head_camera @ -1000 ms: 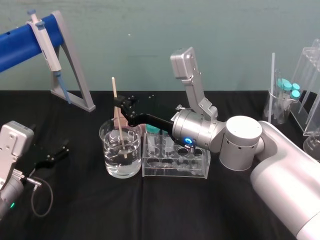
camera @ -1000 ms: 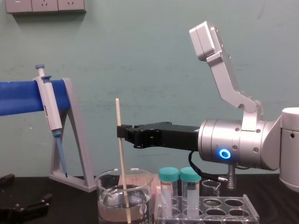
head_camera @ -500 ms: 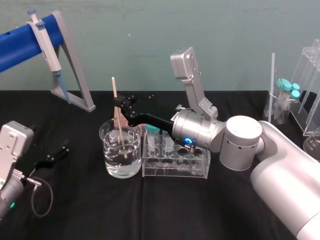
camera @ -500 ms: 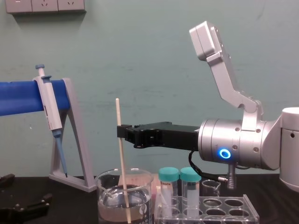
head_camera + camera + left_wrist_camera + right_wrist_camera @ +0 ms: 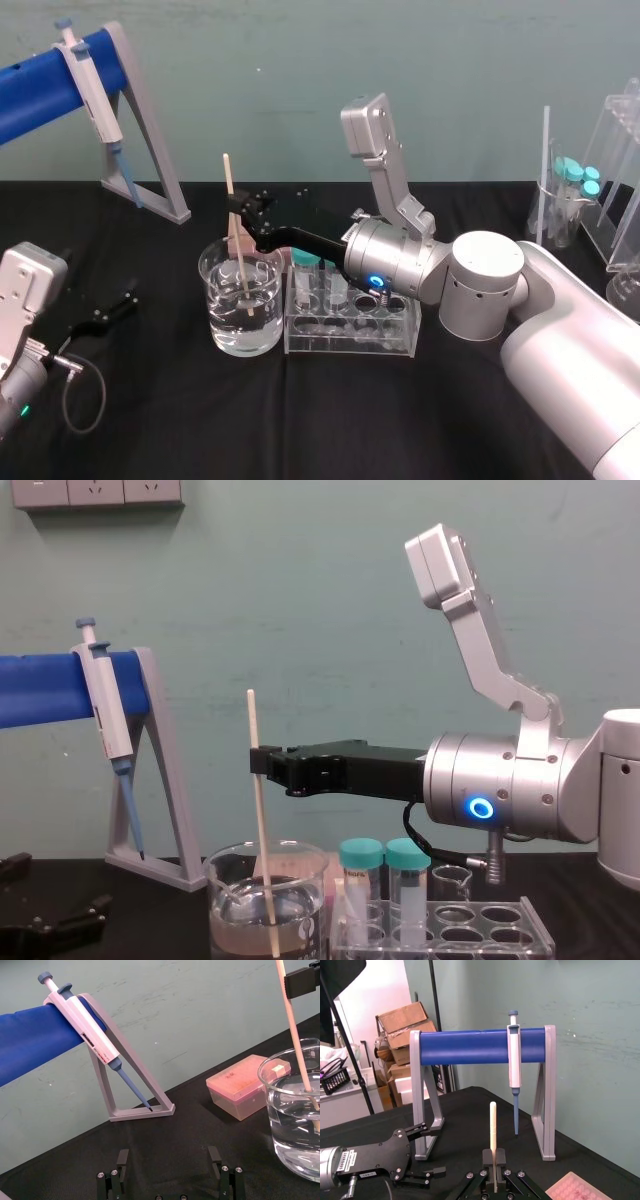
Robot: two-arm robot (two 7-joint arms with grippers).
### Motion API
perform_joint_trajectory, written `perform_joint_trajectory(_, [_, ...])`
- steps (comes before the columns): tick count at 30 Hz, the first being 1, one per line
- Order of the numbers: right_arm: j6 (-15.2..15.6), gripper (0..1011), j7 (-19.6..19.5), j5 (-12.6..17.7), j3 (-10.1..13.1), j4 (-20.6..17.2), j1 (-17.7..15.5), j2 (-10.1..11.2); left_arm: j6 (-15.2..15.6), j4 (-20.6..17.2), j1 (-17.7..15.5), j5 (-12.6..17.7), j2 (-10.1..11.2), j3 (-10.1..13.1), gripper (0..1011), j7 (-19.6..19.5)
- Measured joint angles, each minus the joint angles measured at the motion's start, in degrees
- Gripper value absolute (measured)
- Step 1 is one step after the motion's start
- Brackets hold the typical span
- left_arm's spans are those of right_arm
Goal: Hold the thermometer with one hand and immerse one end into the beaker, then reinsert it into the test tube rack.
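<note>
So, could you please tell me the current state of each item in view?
thermometer: gripped, near upright, lower end under the liquid.
beaker: upright, part full of clear liquid.
test tube rack: upright, two capped tubes in it, most holes empty.
right gripper: shut on the thermometer, above the beaker.
left gripper: open, low over the table.
pipette: hanging on the blue stand.

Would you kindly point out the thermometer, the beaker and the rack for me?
thermometer (image 5: 253, 720), chest view, upper shaft.
beaker (image 5: 223, 322), head view, front glass wall.
rack (image 5: 350, 341), head view, front acrylic wall.
</note>
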Motion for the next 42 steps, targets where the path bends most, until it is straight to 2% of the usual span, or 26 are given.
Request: perform_joint_trajectory(42, [0.0,30,0.0,0.0,0.0,0.0,0.0,0.0,0.0,0.0,0.0,0.0,0.0,0.0,1004,0.0])
